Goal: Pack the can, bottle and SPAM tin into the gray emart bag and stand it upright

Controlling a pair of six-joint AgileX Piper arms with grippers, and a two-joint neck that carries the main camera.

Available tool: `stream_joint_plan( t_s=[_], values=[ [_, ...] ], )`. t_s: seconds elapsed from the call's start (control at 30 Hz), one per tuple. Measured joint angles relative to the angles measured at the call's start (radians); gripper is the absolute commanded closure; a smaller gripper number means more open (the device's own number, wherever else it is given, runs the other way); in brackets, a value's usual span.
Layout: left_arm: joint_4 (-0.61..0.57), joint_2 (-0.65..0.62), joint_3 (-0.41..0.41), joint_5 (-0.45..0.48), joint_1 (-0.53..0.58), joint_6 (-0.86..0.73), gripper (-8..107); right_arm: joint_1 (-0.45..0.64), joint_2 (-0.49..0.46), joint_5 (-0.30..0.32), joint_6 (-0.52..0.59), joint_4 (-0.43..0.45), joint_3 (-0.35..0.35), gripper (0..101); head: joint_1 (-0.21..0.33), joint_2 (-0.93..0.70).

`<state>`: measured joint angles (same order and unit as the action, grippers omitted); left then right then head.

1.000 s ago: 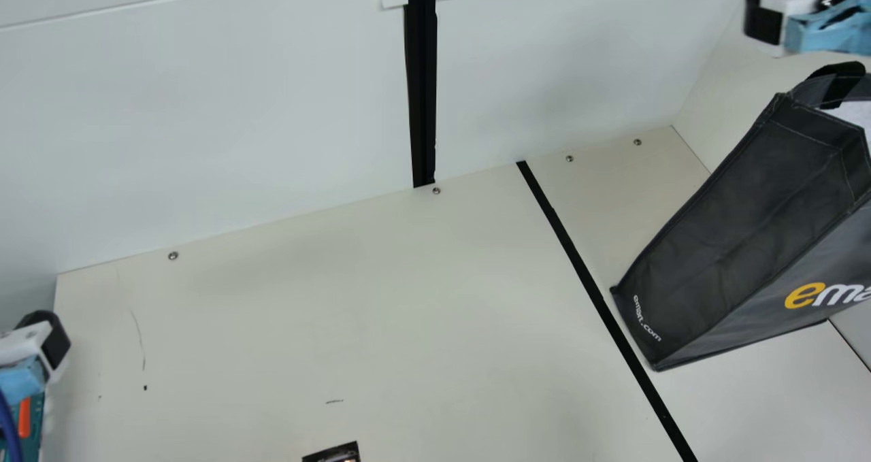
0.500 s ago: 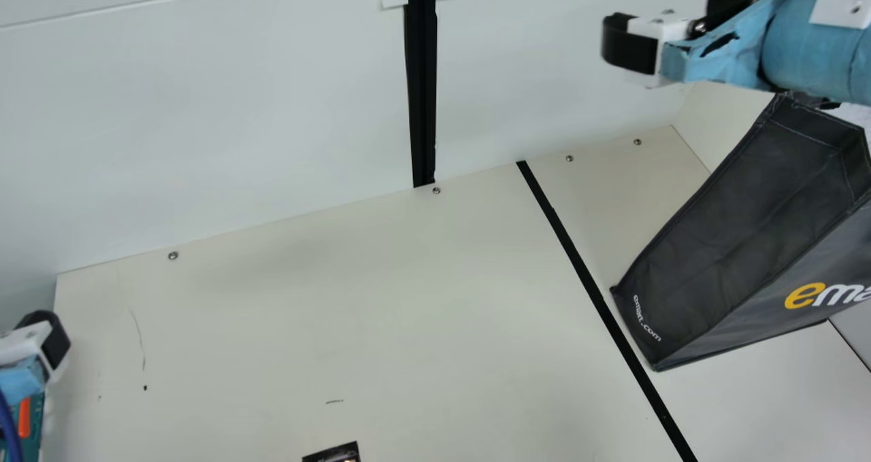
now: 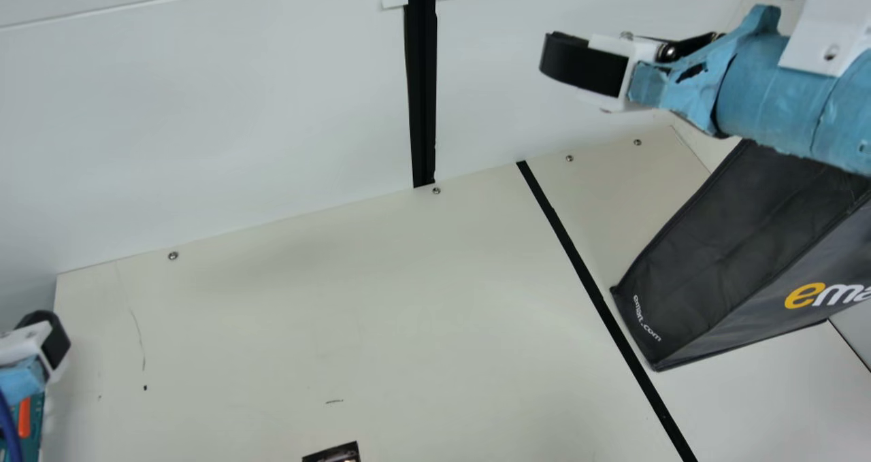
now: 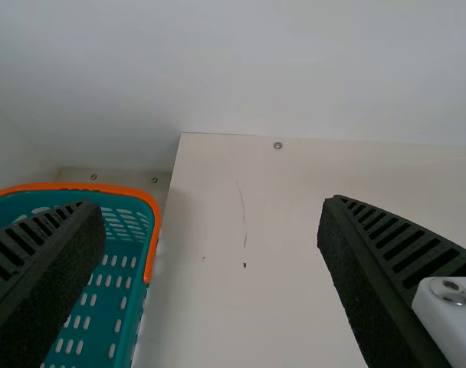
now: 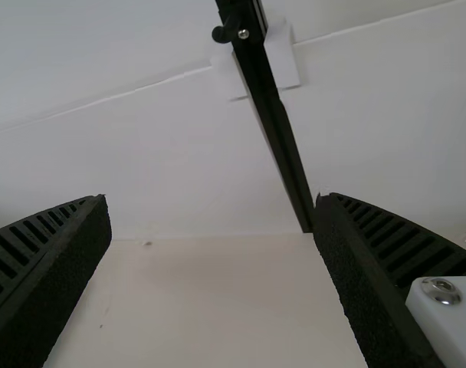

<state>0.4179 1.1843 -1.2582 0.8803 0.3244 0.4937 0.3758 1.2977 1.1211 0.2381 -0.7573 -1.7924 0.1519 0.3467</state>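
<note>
White panel walls (image 3: 204,122) meet the back edge of a broad cream bench (image 3: 381,299), with an upright black post (image 3: 422,94) at the wall. A wide span of bench stretches between the left gripper (image 3: 53,348), near a teal plastic basket with an orange rim (image 4: 153,230), and a straight black strip (image 3: 578,265). The gray fabric emart bag (image 3: 735,244) sits just beyond that strip, at the robot's right. The right gripper (image 3: 578,64) hangs above bench level, its arm crossing in front of the bag's upper part. Both grippers are unclenched, fingers spread around nothing.
</note>
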Motion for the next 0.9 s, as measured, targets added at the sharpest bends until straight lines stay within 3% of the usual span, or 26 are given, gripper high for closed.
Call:
stream_joint_plan(
  t_s=[0.2,0.5,0.9],
  values=[
    [0.000,0.000,0.000,0.000,0.000,0.000,9,-0.009,-0.052,-0.031,0.043,0.001,0.106,6,0.000,0.002],
    [0.000,0.000,0.000,0.000,0.000,0.000,9,-0.047,-0.109,-0.108,0.115,0.130,0.213,6,0.000,0.000],
    [0.000,0.000,0.000,0.000,0.000,0.000,9,-0.114,-0.171,-0.209,0.123,0.298,0.315,6,0.000,0.002]
  ],
)
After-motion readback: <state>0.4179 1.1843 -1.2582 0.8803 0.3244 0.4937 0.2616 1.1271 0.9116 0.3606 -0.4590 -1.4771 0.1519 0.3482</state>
